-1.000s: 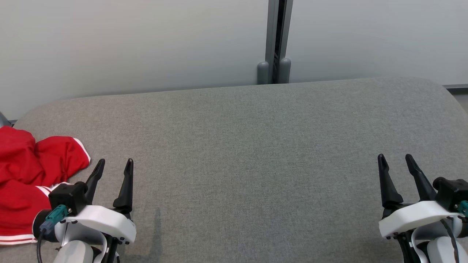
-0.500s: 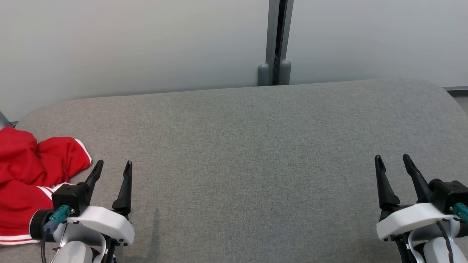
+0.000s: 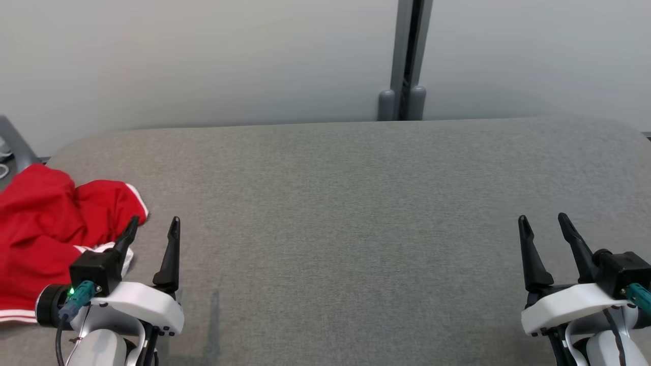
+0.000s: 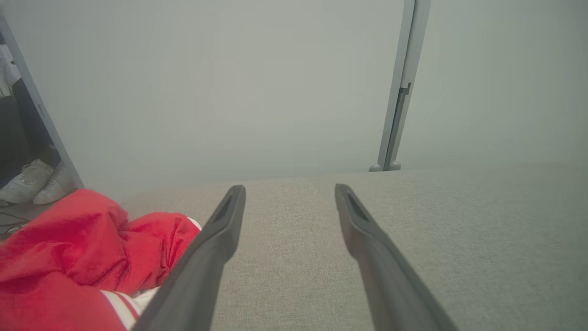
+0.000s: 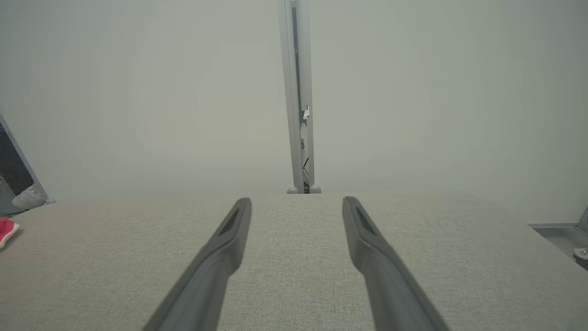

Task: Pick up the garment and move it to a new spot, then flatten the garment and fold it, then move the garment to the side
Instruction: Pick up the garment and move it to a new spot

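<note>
Head view, your left gripper (image 3: 154, 221): fingers spread wide, nothing between them, pointing away from the robot over the grey padded table (image 3: 346, 203). Its outer finger (image 3: 128, 236) overlaps the edge of the red garment (image 3: 40, 223); you can't tell from here whether it touches the cloth or sits just above it. Left wrist view agrees: that finger runs along the garment's near edge, with the white-striped trim right beside it and bare table fabric between the two fingers. Right gripper (image 3: 542, 218): same wide spread, empty, at the table's right side, well apart from the garment. The garment is a crumpled heap at the table's left end, red with white stripes on the hem, bunched in folds. Right wrist view catches a red corner of it at the left border. Behind the table you've got a pale wall and a grey vertical post (image 3: 407, 51) with two rounded caps at its foot. Left wrist view also shows white sneakers (image 4: 27, 181) on the floor past the table's left end.
</note>
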Motion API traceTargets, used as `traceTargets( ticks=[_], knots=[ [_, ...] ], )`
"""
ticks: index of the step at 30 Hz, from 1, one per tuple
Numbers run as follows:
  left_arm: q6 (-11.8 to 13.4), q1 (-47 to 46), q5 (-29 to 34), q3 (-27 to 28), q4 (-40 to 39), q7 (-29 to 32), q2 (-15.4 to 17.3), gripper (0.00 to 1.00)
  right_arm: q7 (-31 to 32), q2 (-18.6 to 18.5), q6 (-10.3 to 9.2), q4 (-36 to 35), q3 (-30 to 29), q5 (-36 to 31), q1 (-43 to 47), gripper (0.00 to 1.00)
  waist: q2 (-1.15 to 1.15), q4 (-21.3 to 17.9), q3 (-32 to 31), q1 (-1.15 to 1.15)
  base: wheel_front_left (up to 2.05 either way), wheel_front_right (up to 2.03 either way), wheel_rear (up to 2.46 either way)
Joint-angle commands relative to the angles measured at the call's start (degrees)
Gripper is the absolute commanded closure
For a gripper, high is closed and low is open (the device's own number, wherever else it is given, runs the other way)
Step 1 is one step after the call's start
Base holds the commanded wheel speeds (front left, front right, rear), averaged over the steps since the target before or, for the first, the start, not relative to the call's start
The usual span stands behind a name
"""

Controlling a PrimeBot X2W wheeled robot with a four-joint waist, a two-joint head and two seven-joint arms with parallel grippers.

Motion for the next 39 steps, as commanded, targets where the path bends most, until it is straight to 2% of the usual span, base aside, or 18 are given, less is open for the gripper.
traceTargets(
  ticks=[1,6,23,30,39],
  knots=[
    [0.3,-0.97,-0.2,0.29,-0.18,-0.31,0.2,0.0,-0.41,-0.03,0.1,-0.32,-0.07,0.5,0.03,0.0,0.0,1.1,0.13,0.0,0.0,0.0,0.0],
    [0.65,-1.48,-1.11,0.75,-0.29,-0.64,0.25,0.0,-0.56,0.26,0.1,-1.62,0.91,0.64,-0.09,0.0,0.0,5.02,0.41,0.0,0.0,0.0,0.0],
    [2.44,-1.23,-4.0,4.12,-0.09,-2.85,0.91,0.0,-0.08,0.47,0.1,-5.0,5.53,1.13,-2.36,0.0,0.0,21.9,1.81,0.0,0.0,0.0,0.0],
    [2.56,-0.26,-4.85,5.01,0.43,-3.65,0.95,0.0,-0.01,0.27,0.06,-4.65,6.63,1.54,-3.02,0.0,0.0,24.71,2.15,0.0,0.0,0.0,0.0],
    [2.74,-0.76,-4.88,4.49,0.89,-4.27,0.32,0.0,0.22,-0.02,0.06,-4.56,6.67,1.52,-3.1,0.0,0.0,25.59,2.42,0.0,0.0,0.0,0.0]
  ],
)
